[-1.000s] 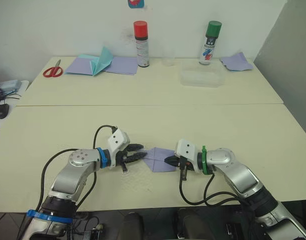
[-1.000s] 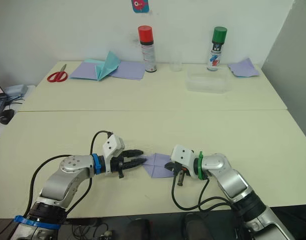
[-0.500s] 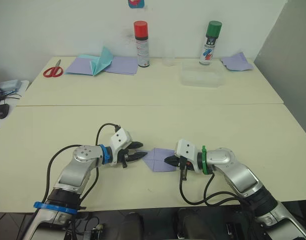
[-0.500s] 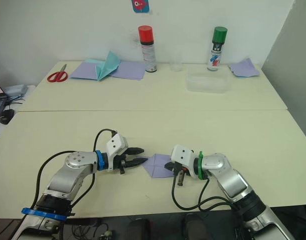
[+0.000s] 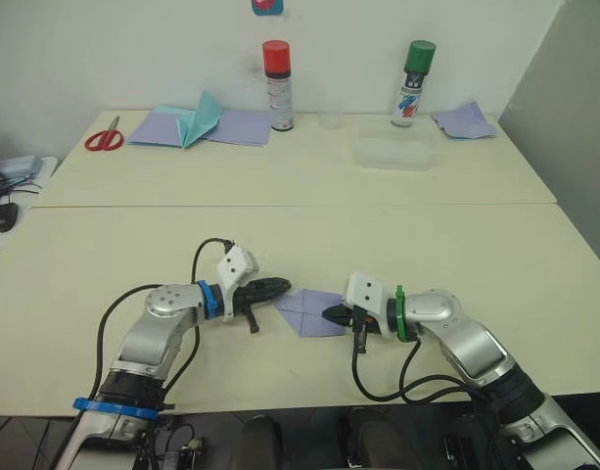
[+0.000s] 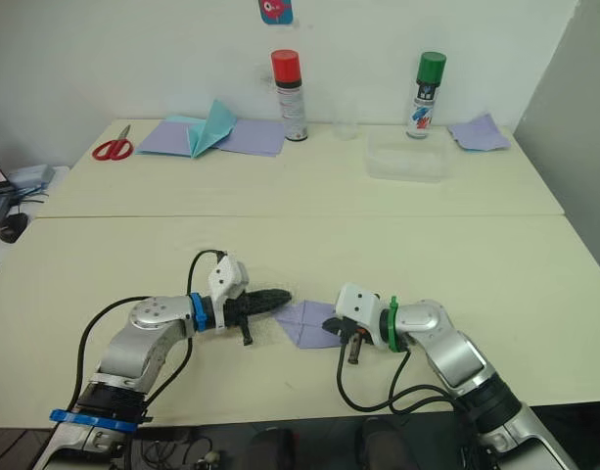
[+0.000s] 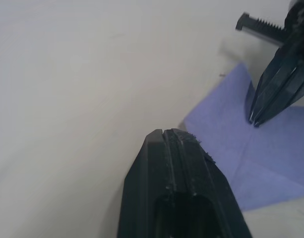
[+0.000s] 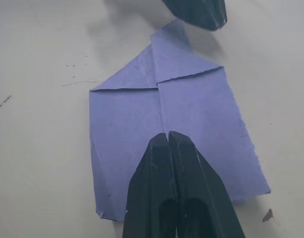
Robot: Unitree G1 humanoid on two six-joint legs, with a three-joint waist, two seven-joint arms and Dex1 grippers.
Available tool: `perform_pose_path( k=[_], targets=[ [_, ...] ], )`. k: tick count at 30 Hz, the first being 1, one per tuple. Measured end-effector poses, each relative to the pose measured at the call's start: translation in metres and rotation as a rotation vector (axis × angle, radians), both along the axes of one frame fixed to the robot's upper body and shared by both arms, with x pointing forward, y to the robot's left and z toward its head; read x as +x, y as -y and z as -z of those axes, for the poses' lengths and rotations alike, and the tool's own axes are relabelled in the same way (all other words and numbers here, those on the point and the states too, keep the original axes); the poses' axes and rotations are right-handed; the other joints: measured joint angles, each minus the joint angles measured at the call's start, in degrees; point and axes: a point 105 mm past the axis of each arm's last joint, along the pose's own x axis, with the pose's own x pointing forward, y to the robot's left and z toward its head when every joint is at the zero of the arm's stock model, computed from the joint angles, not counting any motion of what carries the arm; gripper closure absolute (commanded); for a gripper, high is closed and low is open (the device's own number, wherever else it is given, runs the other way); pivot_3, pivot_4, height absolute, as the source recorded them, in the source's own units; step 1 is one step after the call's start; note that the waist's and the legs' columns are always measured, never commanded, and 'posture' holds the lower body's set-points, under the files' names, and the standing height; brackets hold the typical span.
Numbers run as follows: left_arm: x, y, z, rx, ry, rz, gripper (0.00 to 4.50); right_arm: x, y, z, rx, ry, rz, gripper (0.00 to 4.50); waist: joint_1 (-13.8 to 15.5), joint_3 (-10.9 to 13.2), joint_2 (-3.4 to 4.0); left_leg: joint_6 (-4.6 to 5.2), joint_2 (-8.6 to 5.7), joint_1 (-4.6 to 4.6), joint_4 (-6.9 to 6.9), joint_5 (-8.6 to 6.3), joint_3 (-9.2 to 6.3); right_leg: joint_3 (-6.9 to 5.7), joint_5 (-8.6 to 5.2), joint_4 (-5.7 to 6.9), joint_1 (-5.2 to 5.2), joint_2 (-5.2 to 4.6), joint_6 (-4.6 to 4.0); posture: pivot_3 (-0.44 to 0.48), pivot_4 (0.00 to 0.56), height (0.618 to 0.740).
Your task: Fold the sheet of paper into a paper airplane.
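The broad cream tabletop (image 5: pixel 456 264) carries the pale lavender sheet of paper (image 8: pixel 171 129), partly folded to a point, lying flat between the two claws. The right gripper (image 8: pixel 171 141), black fingers clenched together, presses down on the sheet's square end. The left gripper (image 7: pixel 164 135), likewise clenched and holding nothing, sits just beside the sheet's pointed tip.

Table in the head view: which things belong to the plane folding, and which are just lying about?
For the job:
sheet of paper, partly folded to a point
left gripper, shut, at the point
right gripper, shut, pressing on the paper

Lying about:
scissors
teal paper shape
red-capped can
green-capped can
clear tray
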Motion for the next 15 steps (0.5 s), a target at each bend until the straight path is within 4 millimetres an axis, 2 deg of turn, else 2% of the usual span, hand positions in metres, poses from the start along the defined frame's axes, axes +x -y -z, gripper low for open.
perform_pose_path(
  k=[2,5,10,13,15],
  targets=[
    [-0.006,-0.001,0.003,0.028,-0.014,0.016,4.49,0.0,0.0,0.0,0.001,0.0,0.0,4.5,-0.05,0.0,0.0,0.0,-0.01,0.01,0.0,0.0,0.01,0.01,0.0,0.0,0.0,0.0,0.0,0.0,0.15,0.74],
    [-0.009,-0.007,0.022,0.124,-0.054,0.006,4.49,0.0,0.0,0.0,0.0,0.0,0.002,4.5,-0.02,0.01,0.01,0.0,-0.01,0.01,0.0,0.0,-0.01,0.01,0.0,0.0,0.0,0.0,0.0,0.0,0.15,0.74],
    [-0.004,-0.002,0.025,0.148,-0.016,0.014,4.49,0.0,0.0,0.0,0.001,-0.009,0.005,4.5,0.51,-0.03,0.04,0.0,-0.01,0.06,0.02,0.0,0.0,0.01,0.01,0.0,0.05,-0.02,0.01,0.0,0.15,0.74],
    [-0.003,-0.001,0.027,0.153,-0.015,0.018,4.5,-0.004,-0.003,-0.004,0.037,-0.069,-0.003,3.88,0.6,-0.03,0.04,0.0,-0.01,0.06,0.03,0.0,0.0,0.01,0.02,0.01,0.06,-0.02,0.03,0.0,0.15,0.74],
    [-0.004,0.0,0.028,0.156,-0.015,0.026,4.5,-0.003,-0.006,-0.014,0.081,-0.098,0.001,3.22,0.6,-0.03,0.04,0.0,-0.02,0.05,0.03,0.0,0.02,0.01,0.02,0.02,0.06,-0.03,0.03,0.0,0.15,0.74]
  ],
)
